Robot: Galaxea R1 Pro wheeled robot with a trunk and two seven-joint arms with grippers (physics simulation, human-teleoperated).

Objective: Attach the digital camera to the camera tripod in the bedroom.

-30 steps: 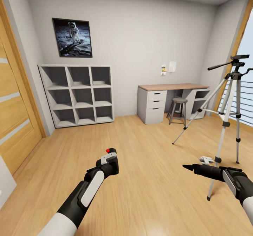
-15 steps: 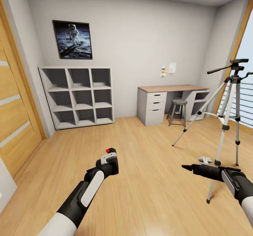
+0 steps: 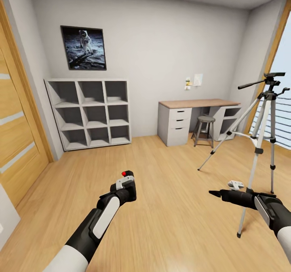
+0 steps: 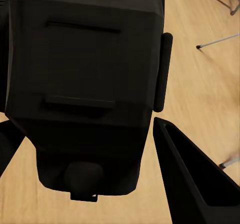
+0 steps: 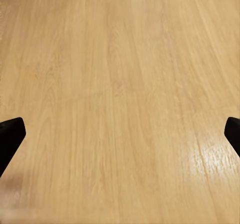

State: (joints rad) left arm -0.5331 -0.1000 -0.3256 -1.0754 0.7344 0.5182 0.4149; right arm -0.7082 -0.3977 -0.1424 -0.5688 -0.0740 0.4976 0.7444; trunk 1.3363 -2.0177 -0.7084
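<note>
My left hand (image 3: 126, 185) is clamped on the digital camera (image 4: 85, 84) — its black body sits between my fingers in the left wrist view, and its red dot shows above the hand from the head view. My right hand (image 3: 214, 192) is out in front of me, low over the wood floor (image 5: 120, 104), fingers spread wide and holding nothing.

Further out, on my right by the window, the camera tripod (image 3: 260, 134) stands upright on its three silver legs, its black pan head bare. Beyond are the tabletop (image 3: 198, 101) with a stool (image 3: 204, 128) beneath, and white cube shelves (image 3: 91, 114).

So the pickup looks done and I am in the bedroom — closing on the tripod and seating the camera on its head remain.
</note>
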